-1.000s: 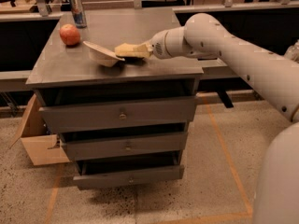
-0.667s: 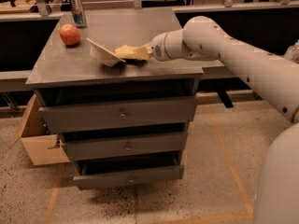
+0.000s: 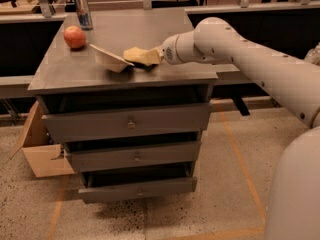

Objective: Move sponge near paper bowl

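The paper bowl sits on the grey cabinet top, tipped so that its left rim is raised. The pale yellow sponge, dark underneath, lies right against the bowl's right side. My gripper is at the end of the white arm, which reaches in from the right. It is low over the top, at the sponge's right end, and its yellowish tip merges with the sponge. I cannot tell whether the sponge is held or only touched.
A red apple lies at the back left of the top, and a drink can stands behind it. The cabinet has three drawers, the lower ones slightly open. A cardboard box sits on the floor at the left.
The bowl's raised rim has rocked slightly. The arm, gripper and sponge stay in nearly the same place against the bowl.
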Available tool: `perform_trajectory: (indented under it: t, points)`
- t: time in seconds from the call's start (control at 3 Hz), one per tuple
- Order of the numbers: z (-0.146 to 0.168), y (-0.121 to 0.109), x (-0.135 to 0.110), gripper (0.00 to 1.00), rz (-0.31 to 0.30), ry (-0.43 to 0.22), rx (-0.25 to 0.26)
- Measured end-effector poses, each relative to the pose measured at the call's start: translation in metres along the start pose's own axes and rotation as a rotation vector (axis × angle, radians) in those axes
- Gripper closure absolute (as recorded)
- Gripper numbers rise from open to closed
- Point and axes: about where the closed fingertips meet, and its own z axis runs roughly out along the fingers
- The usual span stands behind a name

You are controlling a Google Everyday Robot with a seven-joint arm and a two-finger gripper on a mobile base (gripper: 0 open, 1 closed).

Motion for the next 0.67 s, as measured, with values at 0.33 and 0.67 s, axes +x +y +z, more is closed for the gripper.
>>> perform_trajectory:
  t: [0.33, 0.67]
  points:
    - [-0.001, -0.011, -0.004, 0.00, 0.017, -0.010, 0.043]
    - [-0.005, -0.031, -0.011, 0.00, 0.040, -0.032, 0.129]
